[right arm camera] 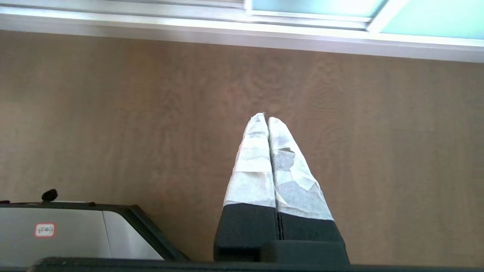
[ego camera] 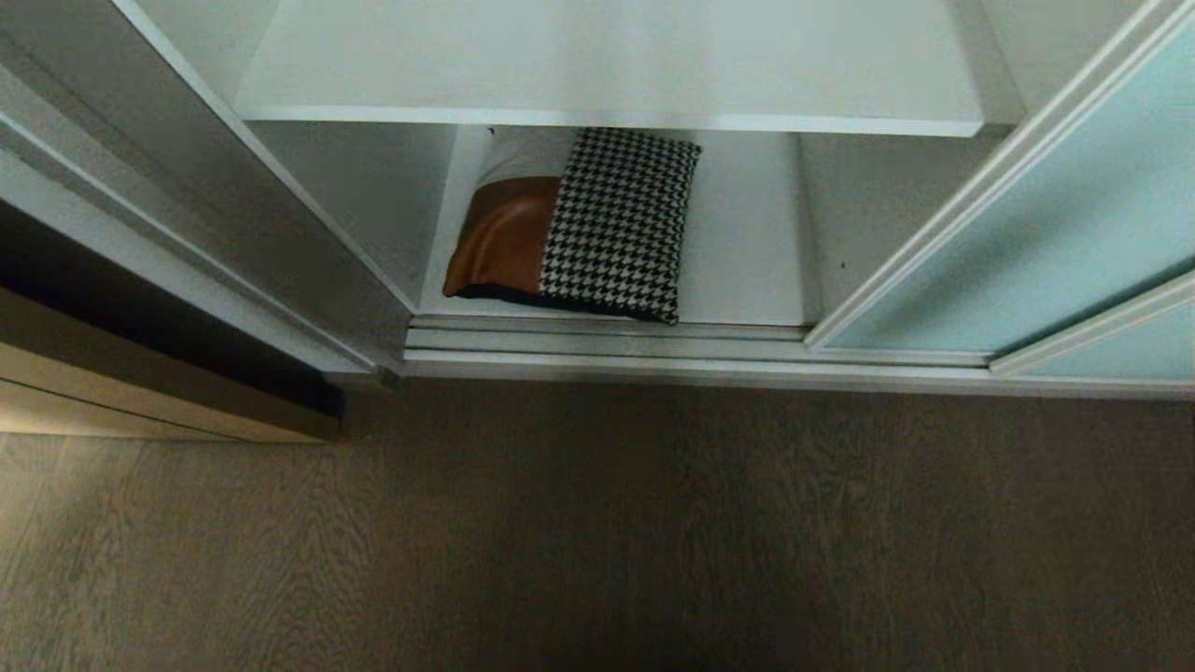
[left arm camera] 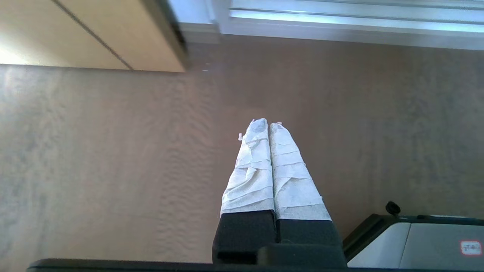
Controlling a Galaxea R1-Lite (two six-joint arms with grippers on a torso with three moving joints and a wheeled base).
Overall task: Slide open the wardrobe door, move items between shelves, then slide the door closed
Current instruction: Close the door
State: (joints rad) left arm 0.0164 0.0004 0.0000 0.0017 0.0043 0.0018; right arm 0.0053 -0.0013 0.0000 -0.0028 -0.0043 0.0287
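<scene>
**Frosted glass slid aside, cushion on the bottom shelf**

Pale wood shows at the far left: a light wooden door [ego camera: 112, 397] standing beside the wardrobe's grey side panel [ego camera: 215, 201]. Next comes the open bay. A white upper shelf [ego camera: 607, 65] spans it, and below that the lowest shelf [ego camera: 738, 252] carries the cushion [ego camera: 579, 229], lying flat near the front edge, just behind the silver floor track [ego camera: 597, 345]. Its left part is tan-brown leather-like material, its right part black-and-white houndstooth. To the right, the sliding wardrobe door [ego camera: 1055, 215], frosted aqua glass in a slim pale frame, stands pushed aside, leaving the bay uncovered.

Neither arm appears in the head view. The left gripper [left arm camera: 268, 126] hangs over the bare wood-grain floor [ego camera: 597, 541], its white-wrapped fingers [left arm camera: 251, 166] pressed together with nothing between them. The right gripper [right arm camera: 266, 119] hangs likewise, fingers [right arm camera: 293, 173] closed on nothing. Each wrist view catches a corner of the robot's base [left arm camera: 416, 243]; it bears a small red-bordered label [right arm camera: 45, 229] whose writing is too small to read.
</scene>
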